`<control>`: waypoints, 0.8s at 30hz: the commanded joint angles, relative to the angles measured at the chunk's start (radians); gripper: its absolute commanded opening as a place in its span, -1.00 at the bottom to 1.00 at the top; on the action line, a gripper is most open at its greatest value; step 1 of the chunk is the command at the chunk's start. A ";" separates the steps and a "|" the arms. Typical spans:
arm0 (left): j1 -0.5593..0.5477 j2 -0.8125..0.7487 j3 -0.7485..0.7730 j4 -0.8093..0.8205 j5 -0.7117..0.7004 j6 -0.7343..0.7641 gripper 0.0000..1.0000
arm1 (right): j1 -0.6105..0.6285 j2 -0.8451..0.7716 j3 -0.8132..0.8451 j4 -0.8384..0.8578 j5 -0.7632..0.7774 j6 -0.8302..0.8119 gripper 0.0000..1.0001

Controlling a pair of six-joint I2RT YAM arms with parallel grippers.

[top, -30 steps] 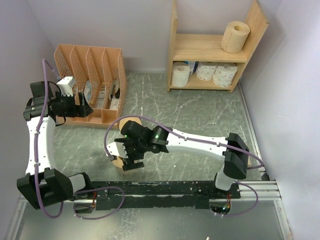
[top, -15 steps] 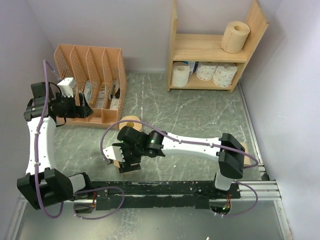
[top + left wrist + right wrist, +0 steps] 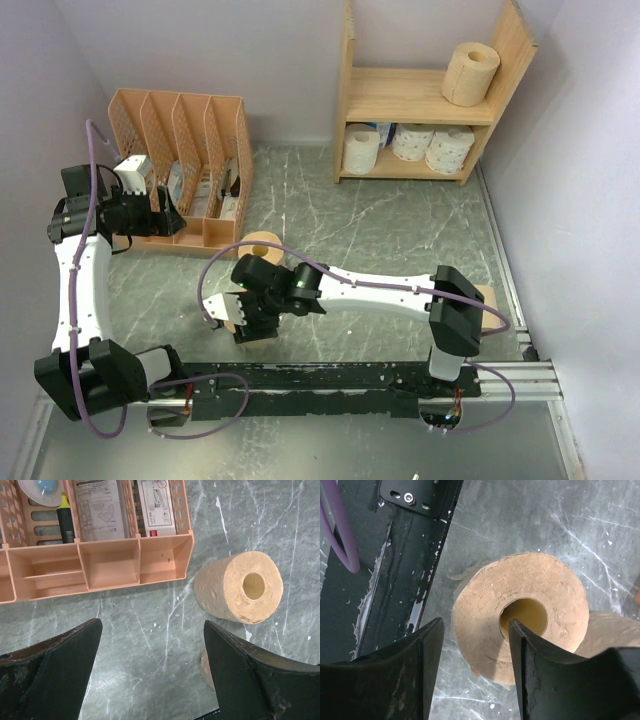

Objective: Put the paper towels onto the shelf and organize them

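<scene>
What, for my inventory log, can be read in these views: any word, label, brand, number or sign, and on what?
Nothing reads clearly.
Grey printed packet in the orange-pink file organizer: lines of print, too blurred.
White box beside it: small red label, too small.
Blue marking on the shelf's lower tier: unreadable.
Tan paper roll near the organizer: no text.

There are four tan-brown paper towels (image 3: 470,73) (image 3: 262,243) (image 3: 480,605) (image 3: 486,296), three white paper towels (image 3: 362,148) (image 3: 412,142) (image 3: 449,150) in plain sight plus a blue-marked bit (image 3: 385,129) that may be a fourth, one two-tier wooden shelf (image 3: 400,95), one four-slot orange-pink organizer (image 3: 180,110) and two robot arms (image 3: 78,280) (image 3: 380,290).
</scene>
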 commanded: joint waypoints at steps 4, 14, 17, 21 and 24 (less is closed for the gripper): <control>0.010 -0.011 -0.005 0.005 0.008 0.003 0.90 | 0.006 0.030 0.027 0.020 0.003 0.007 0.08; 0.009 -0.007 -0.005 0.004 0.005 0.003 0.90 | 0.007 0.037 0.025 0.020 0.004 0.000 0.08; 0.010 -0.007 -0.004 0.005 0.004 0.001 0.90 | 0.008 0.038 0.024 0.021 -0.003 0.006 0.10; 0.010 -0.007 -0.004 0.006 0.002 0.001 0.90 | 0.007 0.043 0.025 0.018 -0.008 0.010 0.10; 0.010 -0.006 -0.004 0.005 0.001 0.001 0.90 | 0.007 0.039 0.024 0.018 -0.004 0.010 0.08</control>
